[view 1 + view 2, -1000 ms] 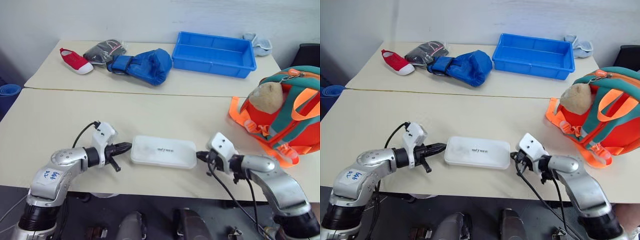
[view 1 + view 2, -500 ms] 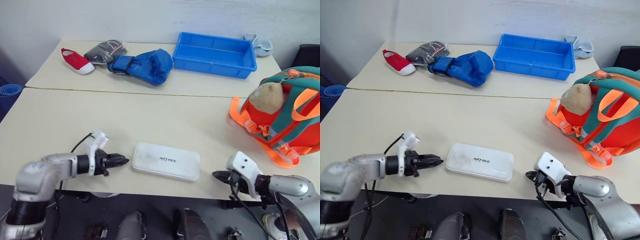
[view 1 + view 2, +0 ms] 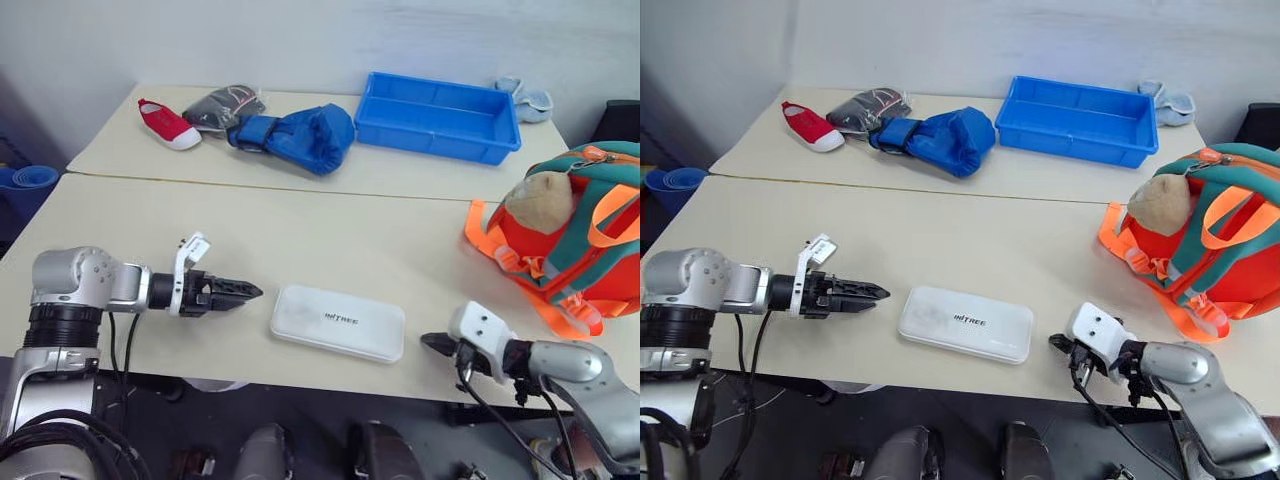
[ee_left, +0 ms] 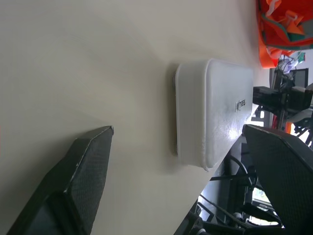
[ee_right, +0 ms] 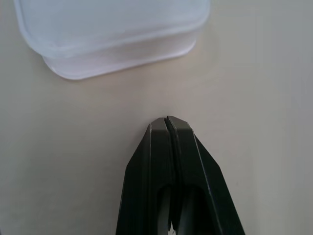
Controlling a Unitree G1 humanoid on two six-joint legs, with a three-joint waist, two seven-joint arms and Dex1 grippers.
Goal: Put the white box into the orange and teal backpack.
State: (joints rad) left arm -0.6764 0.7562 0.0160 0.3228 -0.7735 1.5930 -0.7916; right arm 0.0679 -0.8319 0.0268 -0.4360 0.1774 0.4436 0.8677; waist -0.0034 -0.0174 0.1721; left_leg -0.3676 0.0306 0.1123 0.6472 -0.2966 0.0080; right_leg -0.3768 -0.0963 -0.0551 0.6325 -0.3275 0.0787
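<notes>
Your left pincer [image 4: 176, 181] stands wide open and empty, pointing at the box's [image 3: 338, 321] left end from just beside it. Your right pincer [image 5: 167, 125] is pressed shut on nothing, near the box's right end. The box lies flat on the desk [image 3: 300, 235]; the backpack [image 3: 580, 240] sits well apart at the right edge.

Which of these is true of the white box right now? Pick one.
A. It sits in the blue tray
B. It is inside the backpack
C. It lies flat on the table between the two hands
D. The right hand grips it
C: the white box lies flat on the table, apart from the left hand and the right hand.
</notes>
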